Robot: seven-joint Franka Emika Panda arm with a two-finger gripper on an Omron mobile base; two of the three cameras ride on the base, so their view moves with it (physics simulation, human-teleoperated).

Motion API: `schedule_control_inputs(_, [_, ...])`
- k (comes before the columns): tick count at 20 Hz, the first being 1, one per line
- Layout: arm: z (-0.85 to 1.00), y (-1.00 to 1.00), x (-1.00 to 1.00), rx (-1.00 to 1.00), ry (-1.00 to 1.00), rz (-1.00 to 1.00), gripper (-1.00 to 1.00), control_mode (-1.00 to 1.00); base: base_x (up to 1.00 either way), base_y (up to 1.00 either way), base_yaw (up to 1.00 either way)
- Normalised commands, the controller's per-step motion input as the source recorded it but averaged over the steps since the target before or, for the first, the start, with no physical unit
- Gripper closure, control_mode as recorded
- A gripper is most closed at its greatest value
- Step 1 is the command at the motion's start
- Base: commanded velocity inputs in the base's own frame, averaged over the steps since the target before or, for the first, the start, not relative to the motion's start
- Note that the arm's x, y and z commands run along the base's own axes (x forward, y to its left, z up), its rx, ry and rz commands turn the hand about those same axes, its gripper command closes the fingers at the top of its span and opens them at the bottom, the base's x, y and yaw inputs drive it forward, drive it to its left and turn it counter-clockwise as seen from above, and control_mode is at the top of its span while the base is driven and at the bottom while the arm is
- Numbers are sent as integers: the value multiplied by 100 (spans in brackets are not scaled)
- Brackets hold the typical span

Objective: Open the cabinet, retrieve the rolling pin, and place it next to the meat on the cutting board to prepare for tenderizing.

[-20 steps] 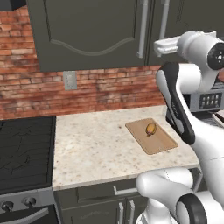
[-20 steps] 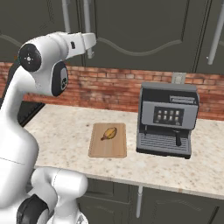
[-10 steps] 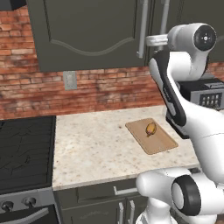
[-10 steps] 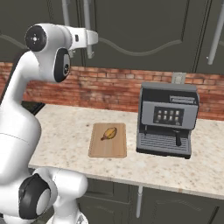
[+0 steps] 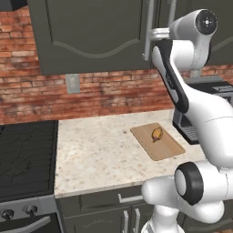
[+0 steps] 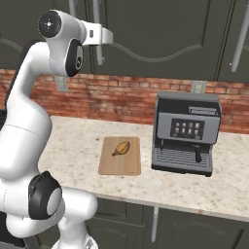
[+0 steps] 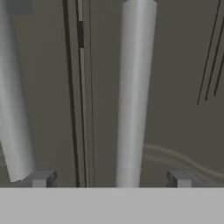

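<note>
The cabinet [image 5: 91, 27] is a dark wall unit with its arched door closed. My gripper [image 5: 151, 33] is raised to the door's long silver handle [image 5: 147, 45]. In the hand view the gripper [image 7: 109, 179] is open, and the handle [image 7: 135, 87] stands between its two fingertips [image 7: 41, 178], apart from both. From the right base view the gripper [image 6: 110, 35] sits beside the same handle [image 6: 99, 56]. On the counter lies the cutting board [image 5: 158, 141] with the small meat [image 5: 156, 134] on it; both also appear as the cutting board [image 6: 120, 158] and meat [image 6: 121, 147]. The rolling pin is hidden.
A grey coffee machine [image 6: 186, 131] stands right of the board. A black stove [image 5: 25, 154] borders the speckled counter [image 5: 100, 154] on the left. A neighbouring door's handle [image 7: 13, 109] hangs close beside the one between my fingers. A brick wall backs the counter.
The arm has swung up and toward the cabinet, bringing the gripper onto the door handle. The jaws have stayed open. Board and meat have not moved.
</note>
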Motion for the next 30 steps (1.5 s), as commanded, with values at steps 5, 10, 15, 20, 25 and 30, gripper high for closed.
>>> schedule_control_inputs(5, [0,0,47,0,1,0,-100,-100,0,0,0])
schedule_control_inputs(10, [0,0,68,0,2,0,-100,-100,0,0,0])
schedule_control_inputs(15, [0,6,76,0,8,0,100,-100,0,0,0])
schedule_control_inputs(20, [0,10,25,0,5,2,100,-100,0,0,0])
schedule_control_inputs(25, [0,-1,37,0,0,6,100,-100,0,0,0])
schedule_control_inputs(30, [0,-14,42,3,0,7,100,-100,0,0,0])
